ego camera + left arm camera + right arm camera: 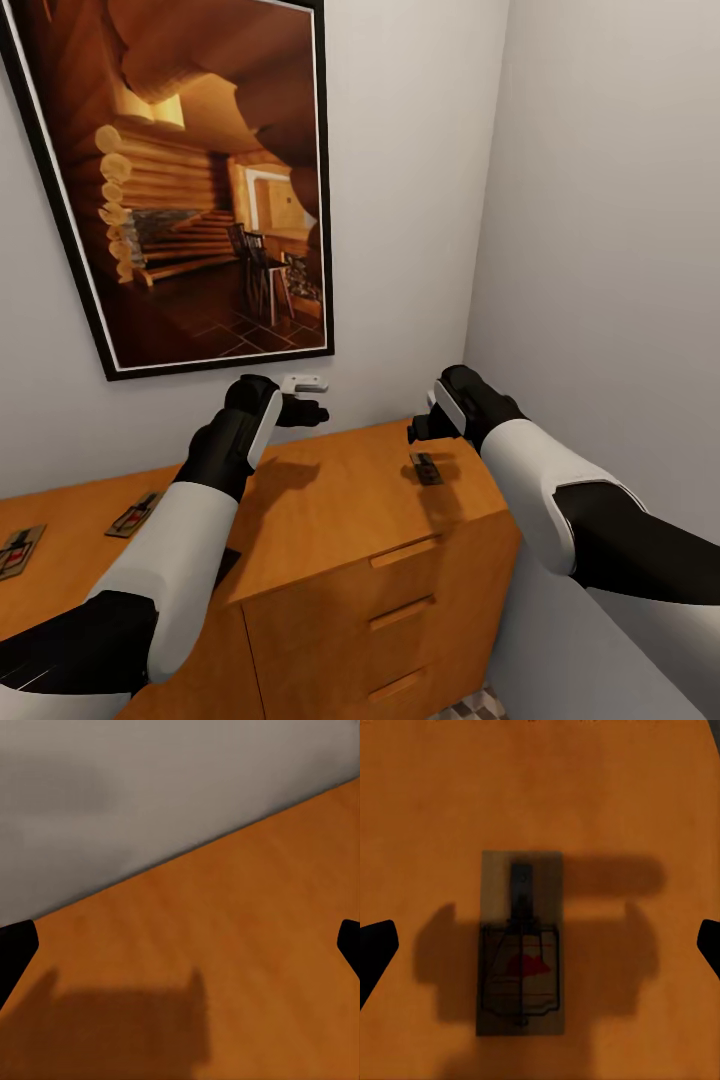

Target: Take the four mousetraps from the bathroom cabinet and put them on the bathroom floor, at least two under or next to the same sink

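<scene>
I see one mousetrap point(520, 943) lying flat on the cabinet top point(340, 490), near its right end, and my right gripper point(422, 430) hangs directly above it. Through the right wrist camera the trap sits centred between the two dark fingertips point(376, 949), which stand wide apart at either side of it and touch nothing; that claw is released. The trap's wire frame and a red patch on its wood show clearly, with the gripper's shadow falling across the wood around it.

Two more mousetraps rest on the cabinet top far off to the left: one point(134, 514) just beyond my left forearm, another point(18, 550) at the edge of the head view.

My left gripper point(303, 398) hovers over the back of the cabinet top, close to the grey wall point(400, 200). Its wrist camera shows bare orange wood meeting the wall, with fingertips point(15, 945) spread wide and empty, so that claw is released too.

Below, the cabinet's drawer fronts with recessed grip slots face me. A framed picture point(190, 180) of a log interior hangs on the wall above.
</scene>
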Robot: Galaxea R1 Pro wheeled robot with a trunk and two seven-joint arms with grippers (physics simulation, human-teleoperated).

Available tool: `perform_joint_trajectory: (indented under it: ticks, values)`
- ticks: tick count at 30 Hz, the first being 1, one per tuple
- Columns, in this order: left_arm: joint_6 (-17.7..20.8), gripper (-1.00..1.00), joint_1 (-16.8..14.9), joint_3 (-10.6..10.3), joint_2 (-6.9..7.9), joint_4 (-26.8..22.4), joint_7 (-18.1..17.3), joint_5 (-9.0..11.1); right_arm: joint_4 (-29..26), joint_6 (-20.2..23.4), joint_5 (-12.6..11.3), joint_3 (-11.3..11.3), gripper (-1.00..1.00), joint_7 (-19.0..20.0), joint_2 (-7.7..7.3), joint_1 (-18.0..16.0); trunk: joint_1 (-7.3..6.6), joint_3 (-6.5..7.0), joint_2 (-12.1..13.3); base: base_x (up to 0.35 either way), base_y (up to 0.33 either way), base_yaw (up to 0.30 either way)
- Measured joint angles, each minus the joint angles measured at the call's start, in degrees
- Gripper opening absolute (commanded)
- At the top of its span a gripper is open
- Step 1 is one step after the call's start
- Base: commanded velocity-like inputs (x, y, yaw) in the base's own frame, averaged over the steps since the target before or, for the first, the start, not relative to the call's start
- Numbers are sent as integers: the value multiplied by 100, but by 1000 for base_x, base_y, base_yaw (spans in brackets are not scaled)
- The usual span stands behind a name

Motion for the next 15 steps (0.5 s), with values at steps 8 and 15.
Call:
perform_joint_trajectory:
  ticks: [8, 15]
  values:
    - [9, 100, 0, 0, -2, 0, 0, 0, 2, -2, -5, 0, 100, 0, -2, 0, 0, 0, 0, 2, 0, 0]
    - [16, 100, 0, 0, -3, 0, 0, 9, 7, -15, -5, 10, 100, 0, -4, 0, 0, 0, 0, 0, 0, 0]
